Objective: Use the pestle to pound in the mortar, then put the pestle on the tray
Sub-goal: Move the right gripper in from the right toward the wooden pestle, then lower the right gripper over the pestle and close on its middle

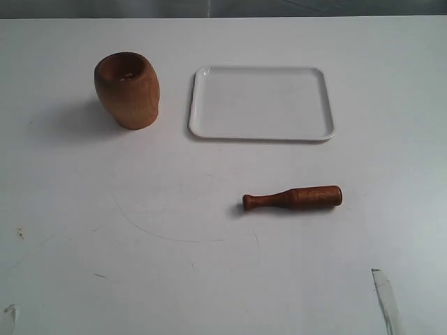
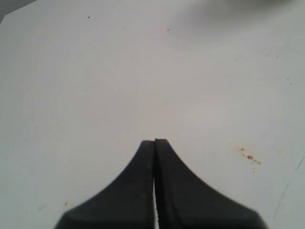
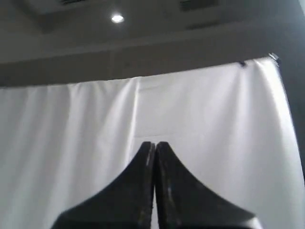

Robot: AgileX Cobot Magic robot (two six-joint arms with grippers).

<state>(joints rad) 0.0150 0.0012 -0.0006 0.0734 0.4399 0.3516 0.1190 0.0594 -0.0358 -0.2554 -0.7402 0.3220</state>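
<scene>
Pestle (image 1: 293,198) flat on worktop (image 1: 140,265), near tray (image 1: 262,136) but not touching, well apart from mortar (image 1: 127,91). Left gripper (image 2: 155,141) and right gripper (image 3: 155,143): jaws pressed together, empty. Pickup judged next: open wide, come down crosswise on the narrow half (round, may roll), leaving the thick end free. Neither wrist view shows the pestle; the right sees only drape (image 3: 214,143) and ceiling. Mortar hollow mostly shadow.
</scene>
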